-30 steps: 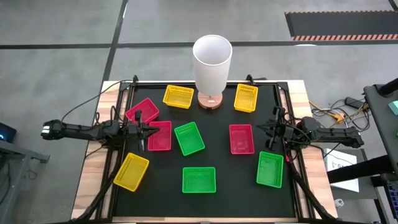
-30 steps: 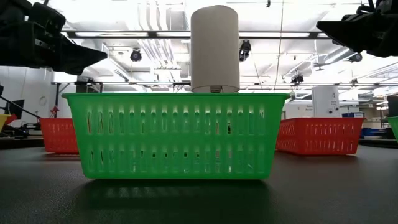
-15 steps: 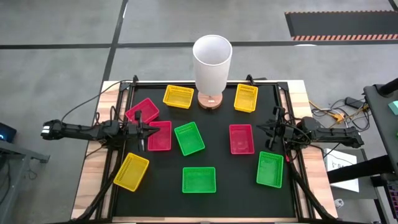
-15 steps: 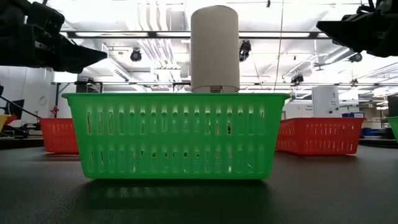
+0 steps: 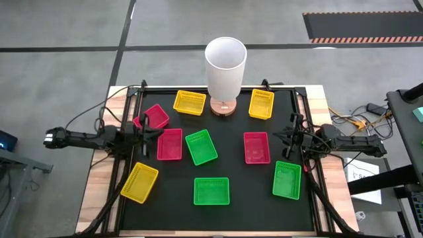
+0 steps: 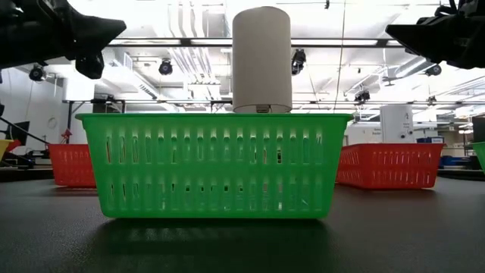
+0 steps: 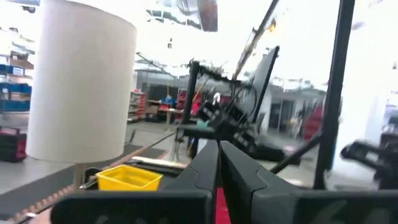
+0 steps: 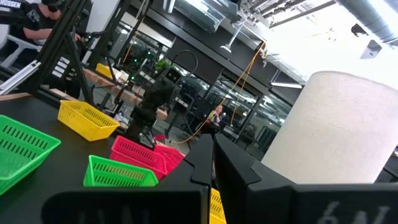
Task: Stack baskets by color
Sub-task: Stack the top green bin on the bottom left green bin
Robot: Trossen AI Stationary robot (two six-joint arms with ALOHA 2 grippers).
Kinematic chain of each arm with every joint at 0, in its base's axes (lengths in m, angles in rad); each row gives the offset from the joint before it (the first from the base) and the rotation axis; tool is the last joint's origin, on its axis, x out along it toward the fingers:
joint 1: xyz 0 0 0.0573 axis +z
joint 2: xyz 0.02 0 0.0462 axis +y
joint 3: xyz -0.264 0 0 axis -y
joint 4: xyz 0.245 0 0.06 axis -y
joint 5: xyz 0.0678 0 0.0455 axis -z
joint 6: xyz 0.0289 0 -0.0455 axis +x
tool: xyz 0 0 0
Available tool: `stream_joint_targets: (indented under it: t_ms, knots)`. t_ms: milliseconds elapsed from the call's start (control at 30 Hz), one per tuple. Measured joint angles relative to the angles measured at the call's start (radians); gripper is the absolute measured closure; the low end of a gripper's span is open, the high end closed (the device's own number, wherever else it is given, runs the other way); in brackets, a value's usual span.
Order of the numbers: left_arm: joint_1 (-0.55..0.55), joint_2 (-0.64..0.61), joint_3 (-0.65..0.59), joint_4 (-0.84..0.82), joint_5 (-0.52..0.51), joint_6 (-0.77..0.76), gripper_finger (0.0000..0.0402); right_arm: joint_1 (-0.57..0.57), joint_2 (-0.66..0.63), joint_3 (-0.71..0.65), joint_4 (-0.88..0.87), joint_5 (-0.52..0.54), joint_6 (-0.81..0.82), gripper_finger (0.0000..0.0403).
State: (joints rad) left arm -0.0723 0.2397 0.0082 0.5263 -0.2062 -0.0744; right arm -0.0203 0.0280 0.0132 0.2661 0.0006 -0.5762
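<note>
Nine mesh baskets lie singly, bottoms down, on the black mat (image 5: 238,211). The red ones (image 5: 152,117) (image 5: 169,144) (image 5: 256,147) sit left and centre. The yellow ones (image 5: 190,102) (image 5: 261,104) (image 5: 139,182) sit at the far side and near left. The green ones (image 5: 201,147) (image 5: 211,191) (image 5: 287,179) sit centre and near right. My left gripper (image 5: 157,129) hovers shut at the mat's left edge, above and between two red baskets, fingers (image 7: 205,165) tipped up. My right gripper (image 5: 277,137) hovers shut at the right edge, beside a red basket.
A tall white cylinder (image 5: 225,66) on a wooden base stands at the mat's far middle, between two yellow baskets. A raised frame (image 5: 310,125) borders the mat. Free mat lies between the baskets in the centre and along the near edge.
My left gripper has risen a little and tipped its fingers upward while rolling slightly, staying shut. My right gripper and all baskets have kept still.
</note>
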Motion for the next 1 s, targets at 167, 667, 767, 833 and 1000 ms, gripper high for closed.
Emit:
stream_joint_targets:
  t_ms: [167, 667, 767, 833, 1000]
  knots:
    - [0.0, 0.002, 0.0, 0.02, 0.0, 0.006, 0.0402, 0.0, 0.0, 0.0, 0.0, 0.0, 0.0, 0.0394]
    - [-0.001, 0.002, 0.002, 0.081, 0.016, -0.082, 0.0402, 0.0, 0.004, 0.0, 0.015, 0.224, 0.935, 0.0394]
    - [-0.001, 0.005, 0.003, 0.091, 0.018, -0.085, 0.0402, 0.0, 0.006, 0.0, -0.003, 0.236, 0.865, 0.0394]
    - [-0.001, 0.005, 0.003, 0.098, 0.018, -0.085, 0.0402, 0.0, 0.007, 0.0, -0.005, 0.237, 0.827, 0.0394]
    - [-0.001, 0.007, 0.003, 0.129, 0.019, -0.086, 0.0402, 0.0, 0.007, 0.0, -0.004, 0.236, 0.75, 0.0394]
